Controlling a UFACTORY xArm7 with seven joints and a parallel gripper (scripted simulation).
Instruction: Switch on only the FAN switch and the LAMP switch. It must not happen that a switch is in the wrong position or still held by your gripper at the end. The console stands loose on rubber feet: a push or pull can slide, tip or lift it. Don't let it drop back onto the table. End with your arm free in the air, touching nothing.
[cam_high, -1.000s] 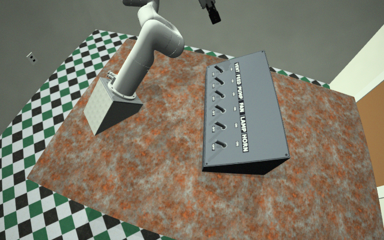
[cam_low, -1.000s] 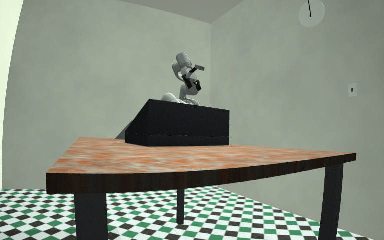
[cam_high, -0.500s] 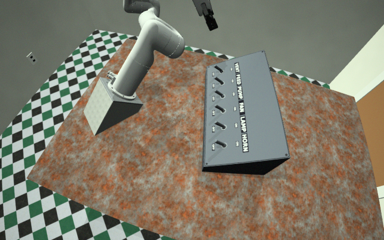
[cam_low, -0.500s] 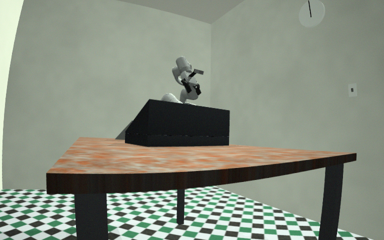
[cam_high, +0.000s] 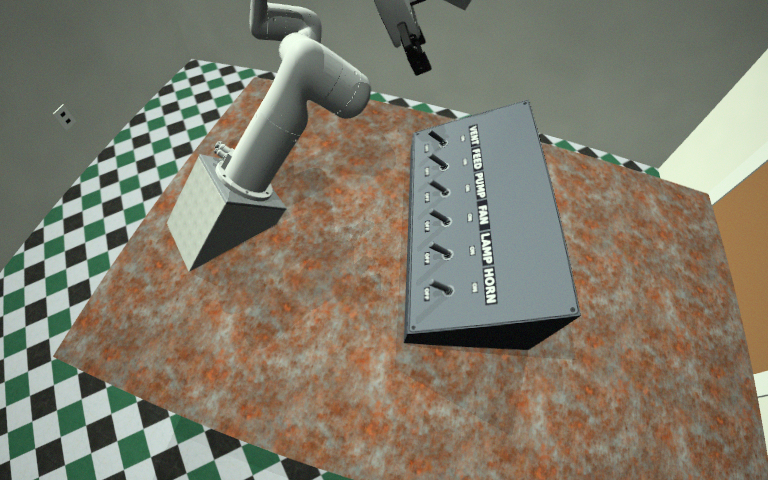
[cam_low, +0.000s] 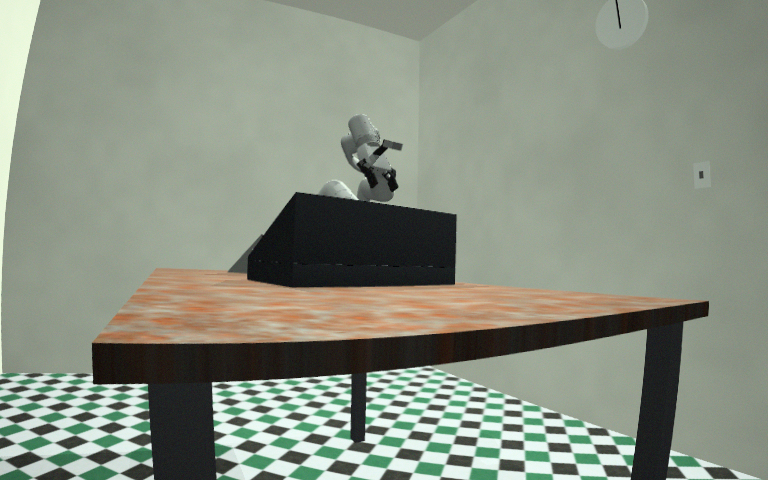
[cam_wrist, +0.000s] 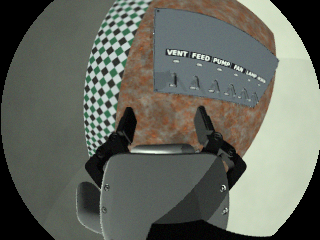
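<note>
The grey sloped console (cam_high: 489, 226) stands on the rust-patterned table. It carries a row of several toggle switches labelled VENT, FEED, PUMP, FAN, LAMP, HORN. The FAN lever (cam_high: 438, 215) and the LAMP lever (cam_high: 440, 250) both lean toward the OFF marks, as do the other levers. My gripper (cam_high: 416, 53) hangs open and empty high above the console's far end, well clear of it. In the wrist view my open fingers frame the table, with the console (cam_wrist: 214, 60) beyond them. In the exterior view my gripper (cam_low: 380, 176) shows above the console's dark back (cam_low: 362, 240).
My arm's base block (cam_high: 218, 217) sits on the table to the left of the console. The table's edges drop to a green, black and white checkered floor (cam_high: 50, 237). Walls stand behind.
</note>
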